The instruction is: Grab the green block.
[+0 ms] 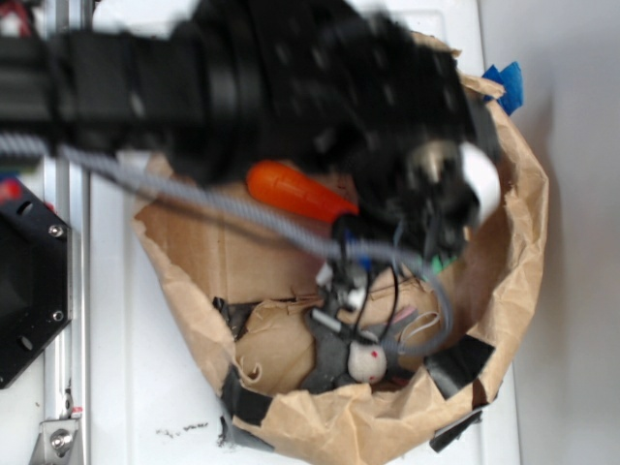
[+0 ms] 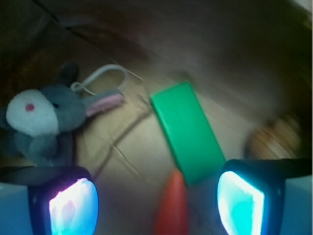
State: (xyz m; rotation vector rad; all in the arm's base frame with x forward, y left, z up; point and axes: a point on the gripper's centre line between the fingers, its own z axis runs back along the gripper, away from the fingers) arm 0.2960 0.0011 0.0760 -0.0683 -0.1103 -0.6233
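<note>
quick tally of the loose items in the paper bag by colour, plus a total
green: 1, the green block
orange: 1, the carrot
grey: 1, the plush mouse
brown: 1, the striped item
total: 4
The hand hovers open above them, holding nothing.

A robotics laboratory test station. A black robot arm [image 1: 242, 77] with exposed grey cabling [image 1: 223, 203] reaches over a white table [image 1: 116, 387] edged by an aluminium rail [image 1: 68, 291]. A makeshift bin of crumpled brown paper [image 1: 523, 223], patched with black tape [image 1: 247, 402], holds toy props: a grey plush mouse [image 2: 44, 117] and an orange carrot [image 1: 295, 194].
</note>
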